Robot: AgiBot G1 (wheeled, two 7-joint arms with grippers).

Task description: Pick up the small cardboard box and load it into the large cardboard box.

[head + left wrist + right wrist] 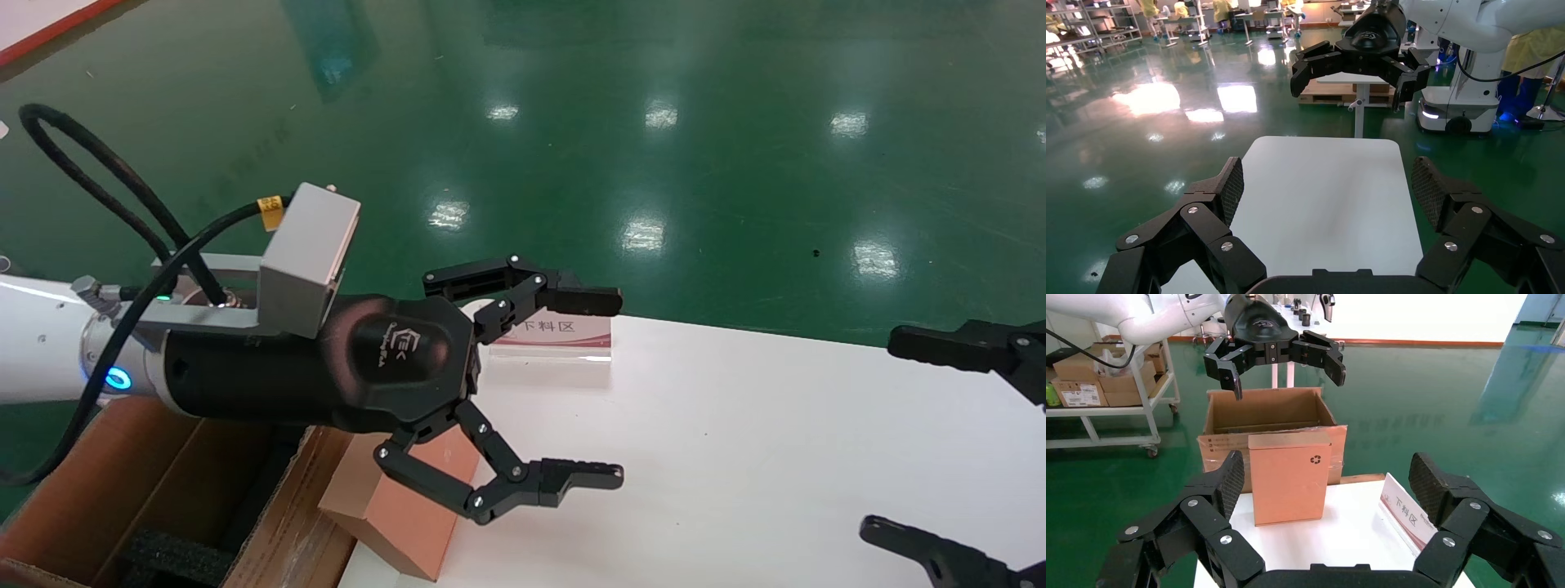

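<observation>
The small cardboard box point(400, 506) point(1289, 476) stands upright on the white table's left end, its recycling symbol facing my right wrist camera. Right behind it, off the table's edge, sits the large cardboard box point(98, 482) point(1266, 416), top open, with black foam inside. My left gripper point(614, 386) point(1329, 187) hovers open and empty above the small box and the large box's rim, pointing toward the right arm. My right gripper point(881, 433) point(1327, 473) is open and empty at the table's right end, facing the small box from a distance.
A small upright sign card point(556, 335) point(1407, 511) with red print stands at the table's far edge. The white table point(735, 457) point(1321, 202) stretches between the two grippers. Green floor surrounds it; shelves with cartons point(1083, 386) stand beyond.
</observation>
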